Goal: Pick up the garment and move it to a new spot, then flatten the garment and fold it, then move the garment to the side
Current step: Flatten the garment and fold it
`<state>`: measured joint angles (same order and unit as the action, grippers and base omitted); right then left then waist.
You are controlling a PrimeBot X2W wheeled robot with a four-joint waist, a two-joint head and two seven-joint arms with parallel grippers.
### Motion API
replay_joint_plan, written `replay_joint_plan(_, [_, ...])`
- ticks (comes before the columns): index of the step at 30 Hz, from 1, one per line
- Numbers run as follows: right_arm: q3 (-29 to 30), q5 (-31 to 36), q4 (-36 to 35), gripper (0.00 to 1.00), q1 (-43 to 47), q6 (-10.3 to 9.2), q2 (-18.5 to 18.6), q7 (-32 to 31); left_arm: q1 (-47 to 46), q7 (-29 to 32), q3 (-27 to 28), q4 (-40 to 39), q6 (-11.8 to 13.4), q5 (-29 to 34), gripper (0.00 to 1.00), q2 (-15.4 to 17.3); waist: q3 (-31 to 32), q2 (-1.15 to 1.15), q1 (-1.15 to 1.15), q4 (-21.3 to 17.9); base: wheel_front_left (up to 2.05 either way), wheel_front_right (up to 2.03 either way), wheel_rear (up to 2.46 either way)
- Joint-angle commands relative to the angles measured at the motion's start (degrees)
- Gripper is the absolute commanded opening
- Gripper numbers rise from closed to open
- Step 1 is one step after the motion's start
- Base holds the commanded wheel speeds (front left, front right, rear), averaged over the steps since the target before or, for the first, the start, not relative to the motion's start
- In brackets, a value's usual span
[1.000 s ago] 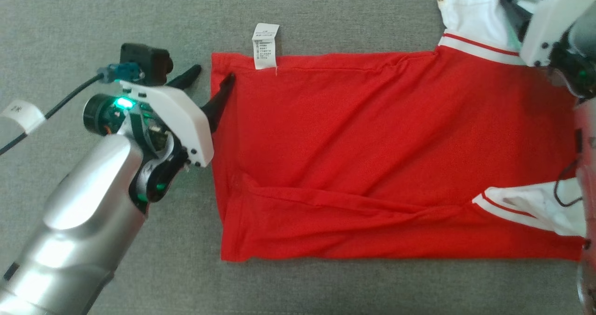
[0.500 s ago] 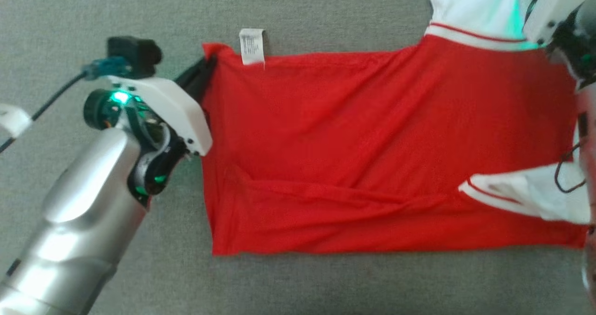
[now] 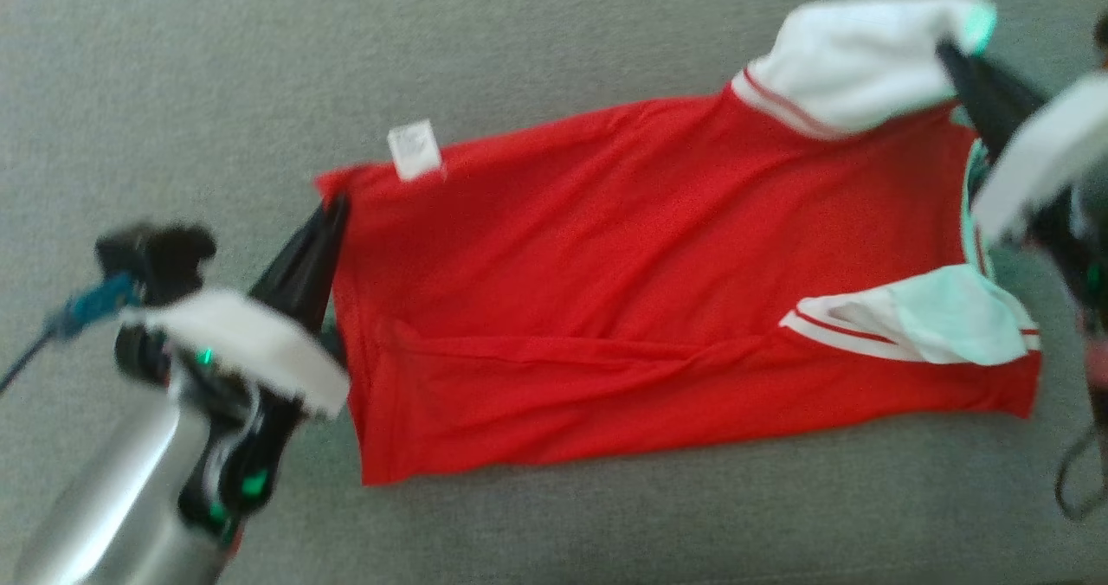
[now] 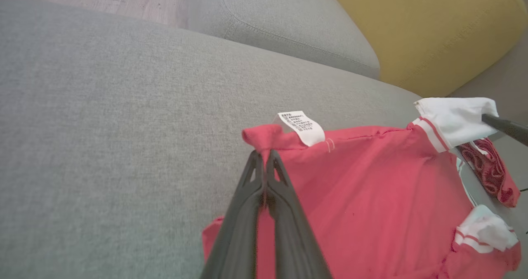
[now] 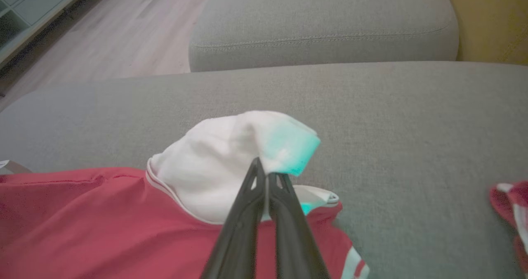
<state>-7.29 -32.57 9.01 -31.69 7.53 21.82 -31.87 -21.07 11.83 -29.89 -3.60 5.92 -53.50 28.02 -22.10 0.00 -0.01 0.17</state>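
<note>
On open grey cushion (image 3: 554,40), fingers (image 3: 305,260) pinch garment's (image 3: 623,265) far edge

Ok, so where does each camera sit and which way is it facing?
Head view: on the robot's head, looking down at the red shirt on the grey sofa; left gripper at lower left, right gripper at upper right.
Left wrist view: on the left wrist, looking along its shut fingers at the shirt's hem corner by the care label.
Right wrist view: on the right wrist, looking along its shut fingers at the white sleeve.
Shared: both wrist views show that sleeve in the right gripper.
</note>
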Motion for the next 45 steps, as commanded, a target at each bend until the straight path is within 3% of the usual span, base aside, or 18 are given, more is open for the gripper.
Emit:
replay_joint_plan(1, [0.2,-0.3,-3.5,0.00,1.2,-0.04,1.1,-0.4,0.1,-0.8,3.1,-2.8,0.5,0.0,0.00,2.7,1.1,0.00,0.01,-1.1,0.00,0.00,0.00])
replay_joint_plan(7, [2.6,-0.1,-11.5,0.00,12.3,-0.04,0.9,-1.2,9.4,-2.8,4.7,-10.5,3.9,-1.1,0.00,4.5,2.7,0.00,0.01,-2.1,0.00,0.00,0.00])
replay_joint_plan(11, [3.8,0.5,-14.5,0.00,17.1,-0.04,-0.5,-1.7,13.7,-3.6,5.0,-12.7,4.9,-2.6,0.00,4.3,3.1,0.00,0.01,-2.3,0.00,0.00,0.00])
replay_joint_plan(20, [4.5,2.7,-13.9,0.00,22.6,-0.04,-1.7,-2.4,17.2,-5.5,5.0,-11.8,5.9,-2.3,0.00,4.0,4.0,0.00,0.01,-2.0,0.00,0.00,0.00])
replay_joint_plan(21, [4.1,3.0,-13.5,0.27,23.0,-0.04,-1.6,-2.9,17.5,-5.5,4.8,-11.1,6.3,-2.3,0.00,3.8,4.1,0.00,0.01,-2.0,0.00,0.00,0.00])
replay_joint_plan(22, [3.4,3.3,-13.0,1.00,23.4,-0.04,-1.2,-3.5,17.7,-5.1,4.2,-10.5,6.3,-2.3,0.16,3.7,4.2,0.00,0.01,-2.0,0.00,0.00,0.00])
replay_joint_plan(24, [2.1,4.3,-11.8,1.00,24.1,-0.04,-0.2,-5.3,18.1,-4.5,3.0,-8.8,6.4,-1.3,1.00,4.0,4.5,0.00,0.01,-2.1,0.00,0.00,0.00])
replay_joint_plan(30, [3.6,4.4,-12.5,1.00,23.7,-0.04,1.0,-6.2,19.0,-7.0,2.3,-5.8,9.1,2.3,1.00,3.5,5.0,0.00,0.01,-2.1,0.00,0.00,0.00])
replay_joint_plan(34, [8.7,4.3,-13.1,1.00,20.6,-0.04,-3.5,-5.0,18.8,-17.0,5.4,-3.7,14.1,7.6,1.00,0.9,5.1,0.00,0.01,-2.1,0.00,0.00,0.00])
replay_joint_plan(37, [9.2,9.0,-9.4,1.00,18.4,-0.04,-6.6,-6.0,18.0,-24.2,5.2,-1.1,16.1,12.3,1.00,-2.5,4.7,0.00,0.01,-1.2,0.00,0.00,0.00])
replay_joint_plan(45, [8.4,16.9,0.4,1.00,19.4,-0.04,-5.1,-8.3,17.9,-26.8,4.4,2.6,13.7,18.8,1.00,-9.8,4.7,0.00,0.01,1.6,0.00,0.00,0.00])
